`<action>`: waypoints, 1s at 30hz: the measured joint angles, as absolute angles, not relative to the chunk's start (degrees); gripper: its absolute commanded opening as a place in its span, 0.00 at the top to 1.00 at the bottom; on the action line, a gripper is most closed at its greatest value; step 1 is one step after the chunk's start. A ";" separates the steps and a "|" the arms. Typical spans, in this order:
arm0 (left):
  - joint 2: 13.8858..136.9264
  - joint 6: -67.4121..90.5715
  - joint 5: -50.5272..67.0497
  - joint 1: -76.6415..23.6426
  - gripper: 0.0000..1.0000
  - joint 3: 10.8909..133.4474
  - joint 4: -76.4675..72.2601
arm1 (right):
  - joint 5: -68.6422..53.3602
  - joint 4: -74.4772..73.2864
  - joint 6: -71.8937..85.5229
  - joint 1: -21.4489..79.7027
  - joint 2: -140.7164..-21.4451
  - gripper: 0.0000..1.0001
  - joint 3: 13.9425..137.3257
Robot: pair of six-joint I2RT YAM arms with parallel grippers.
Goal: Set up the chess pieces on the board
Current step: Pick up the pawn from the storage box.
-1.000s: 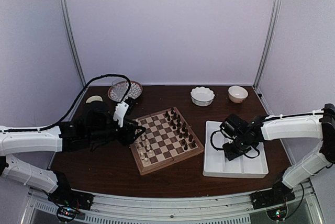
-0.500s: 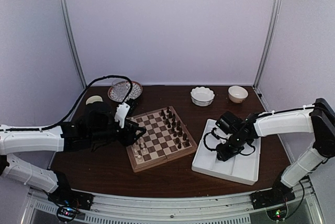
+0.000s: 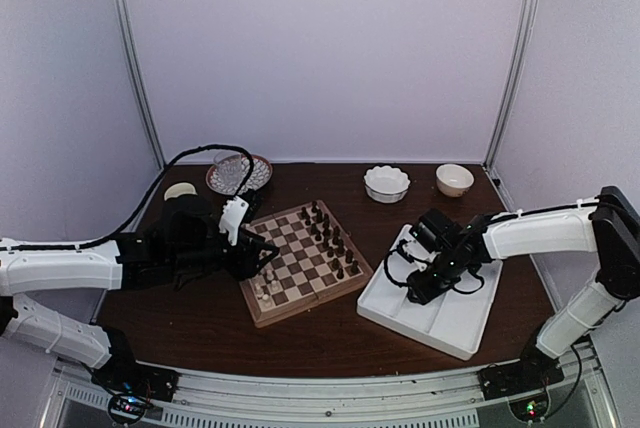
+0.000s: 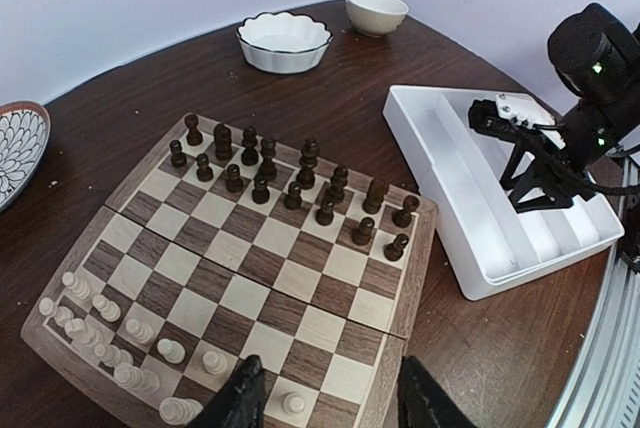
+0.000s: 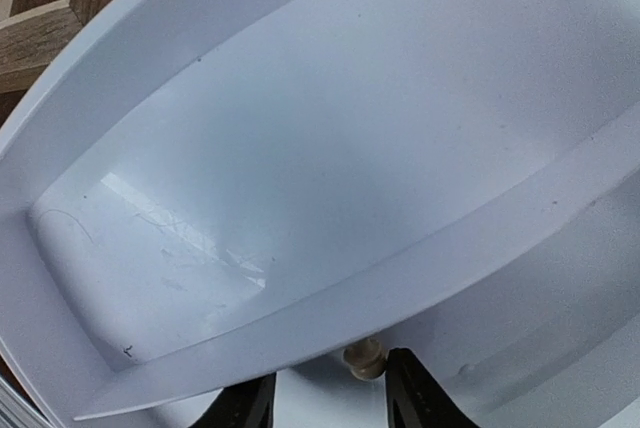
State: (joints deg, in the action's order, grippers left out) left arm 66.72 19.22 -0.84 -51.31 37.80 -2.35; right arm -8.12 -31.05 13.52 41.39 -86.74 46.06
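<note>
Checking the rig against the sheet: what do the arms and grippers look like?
Both arms have white tubular links joined by black joints. The left arm carries a white block near its wrist and a black cable arching over it; the right arm has black cables looped at its wrist. The left gripper and right gripper each have two black tapered fingers.

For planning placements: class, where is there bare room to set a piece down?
Free: middle rows of the board, between the dark pieces and the cream chess pieces; the table strip between board and scalloped bowl. Crowded: both piece-filled edges.
</note>
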 measured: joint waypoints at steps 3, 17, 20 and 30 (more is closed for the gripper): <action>66.85 19.22 -0.82 -51.31 0.54 37.80 -2.37 | -7.81 -30.72 13.85 41.39 -88.25 0.59 46.59; 68.16 19.20 -0.84 -51.31 0.54 37.82 -1.98 | -3.29 -28.45 16.38 41.52 -89.30 0.85 46.68; 68.16 19.20 -0.84 -51.31 0.54 37.82 -1.98 | -1.85 -28.75 17.02 42.19 -89.32 0.89 46.78; 68.88 19.44 1.17 -51.31 0.50 38.02 -2.07 | 2.72 -30.26 18.44 47.37 -75.66 0.89 45.39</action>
